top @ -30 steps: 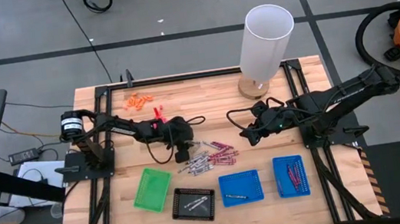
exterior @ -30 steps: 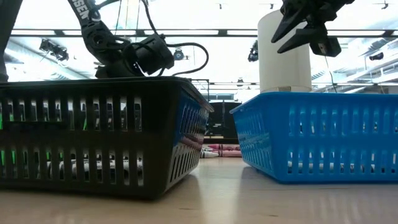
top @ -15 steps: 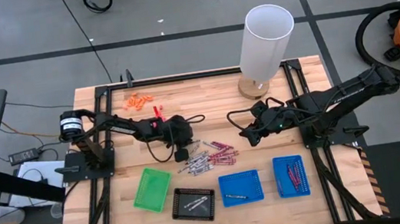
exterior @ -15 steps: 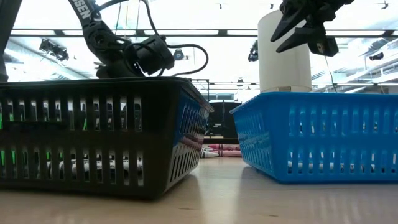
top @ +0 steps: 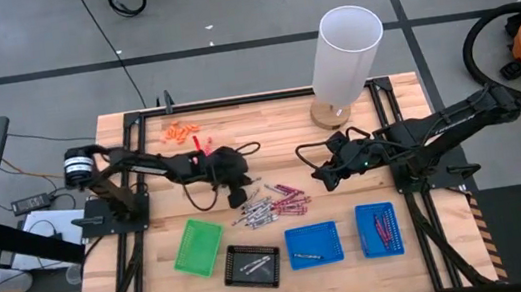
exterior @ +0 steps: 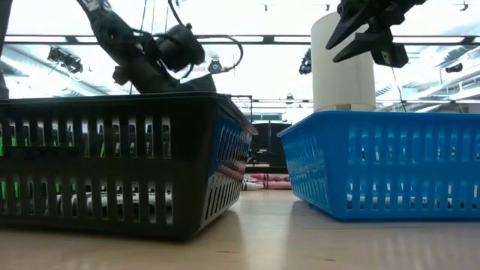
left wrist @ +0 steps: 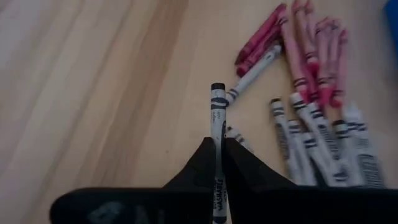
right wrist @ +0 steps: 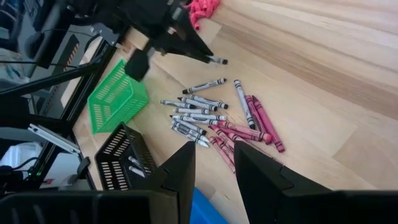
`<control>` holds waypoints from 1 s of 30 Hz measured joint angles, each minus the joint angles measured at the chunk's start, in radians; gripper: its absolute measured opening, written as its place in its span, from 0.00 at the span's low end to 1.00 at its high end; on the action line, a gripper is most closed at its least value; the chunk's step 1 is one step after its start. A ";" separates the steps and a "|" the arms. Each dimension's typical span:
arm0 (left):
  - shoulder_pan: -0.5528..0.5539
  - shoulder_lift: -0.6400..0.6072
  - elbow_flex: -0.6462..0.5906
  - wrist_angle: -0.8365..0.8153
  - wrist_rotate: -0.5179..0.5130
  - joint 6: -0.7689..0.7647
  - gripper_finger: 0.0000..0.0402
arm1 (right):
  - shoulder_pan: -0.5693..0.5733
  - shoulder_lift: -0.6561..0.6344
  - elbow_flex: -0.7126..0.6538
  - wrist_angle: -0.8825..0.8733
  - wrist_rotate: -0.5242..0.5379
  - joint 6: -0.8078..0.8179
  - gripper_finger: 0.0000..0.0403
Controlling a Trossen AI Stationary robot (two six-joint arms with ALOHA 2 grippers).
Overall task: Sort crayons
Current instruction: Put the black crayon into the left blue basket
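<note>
A loose pile of crayons (top: 273,205), grey-white and maroon, lies mid-table; the right wrist view shows the crayons (right wrist: 214,121) spread flat on the wood. My left gripper (top: 246,185) hangs just left of the pile, shut on one grey-white crayon (left wrist: 217,112) with a dark tip. My right gripper (top: 324,180) hovers right of the pile, higher up, open (right wrist: 214,171) with nothing between its fingers. A black tray (top: 252,265) and the right blue tray each hold a few crayons, the middle blue tray only one. My left gripper pinches the grey-white crayon between its two fingers, on the wrapped shaft (left wrist: 217,138) behind its middle. The fingers slant down from the table's left and lie along the crayon. The dark tip (right wrist: 219,61) sticks out beyond the fingertips, clear of the table.
A green tray (top: 198,247) sits at the near left beside the black one. Orange bits (top: 180,131) and pink bits (top: 205,145) lie at the far left. A tall white cylinder (top: 344,54) stands at the far edge. Bare wood lies between the pile and the trays.
My left gripper has gone up from beside the crayon pile; in the low view its wrist stands clearly higher than before and has rolled a little. My right arm has kept still.
</note>
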 joint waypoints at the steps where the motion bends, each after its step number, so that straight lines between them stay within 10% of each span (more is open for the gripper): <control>1: -0.001 -0.018 0.000 0.001 0.000 -0.019 0.03 | 0.000 0.000 0.000 0.000 0.002 -0.001 0.29; 30: -0.427 -0.275 0.002 -0.052 -0.064 -0.469 0.04 | 0.004 0.000 0.000 0.041 0.072 -0.011 0.29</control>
